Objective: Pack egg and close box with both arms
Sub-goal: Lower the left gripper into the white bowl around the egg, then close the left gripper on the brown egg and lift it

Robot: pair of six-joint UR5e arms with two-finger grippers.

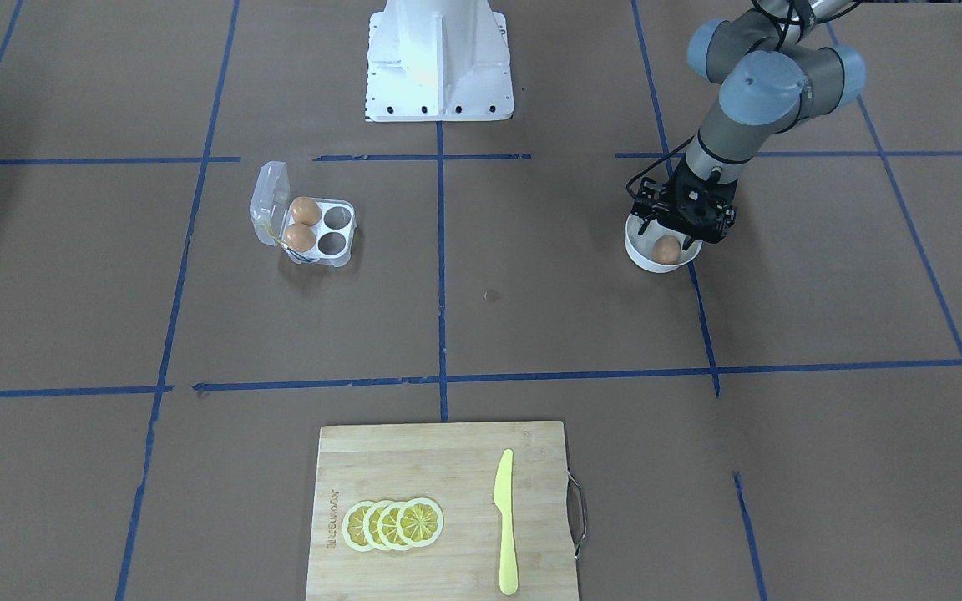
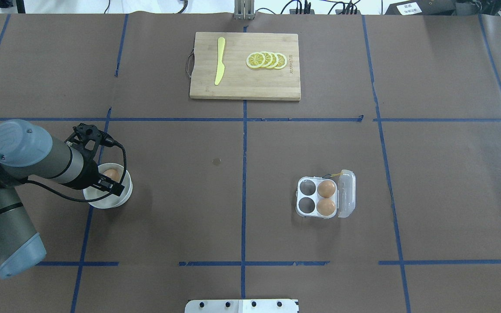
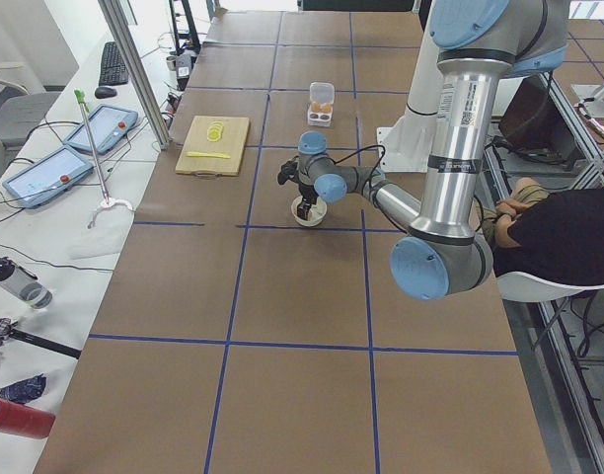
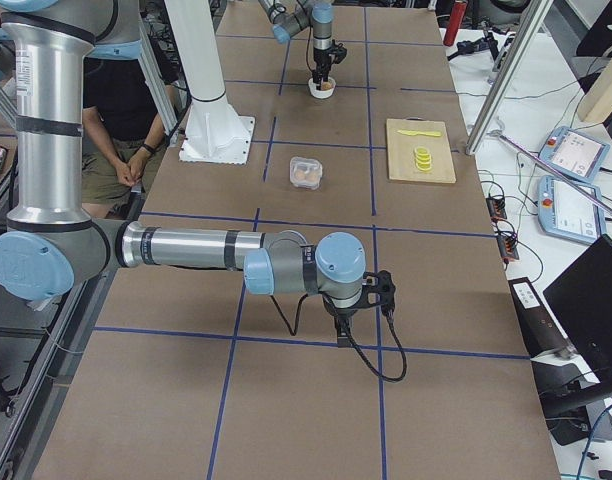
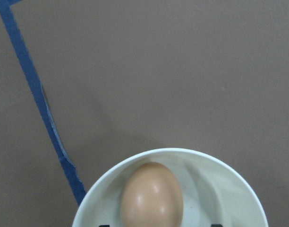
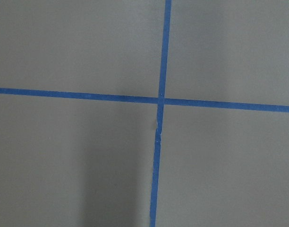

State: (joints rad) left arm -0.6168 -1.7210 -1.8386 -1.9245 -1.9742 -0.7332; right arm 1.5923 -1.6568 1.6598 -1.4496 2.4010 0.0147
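Left gripper [image 2: 108, 181] hangs in the white bowl [image 2: 122, 198], jaws apart either side of the egg [image 2: 111, 174] lying there. Egg is probably light, slick and brittle, so pinch softly across its middle. Box [image 2: 307, 188] is well right, lid open, two cells free. Right gripper [image 4: 358, 318]: empty, can't tell if open or closed.

Front view: taken from far edge, faced toward pedestal [image 1: 439, 67], aimed steeply down; board [image 1: 439, 501] nearest. Overhead view: taken from behind pedestal edge, aimed forward and down; same board seen at far edge, box [image 2: 307, 195] shared by both. Side views: taken from bench [image 3: 282, 286] ends, lengthwise, from farther off. Left wrist view: held close above bowl [image 5: 220, 189]. Right wrist view: held close above bench top.
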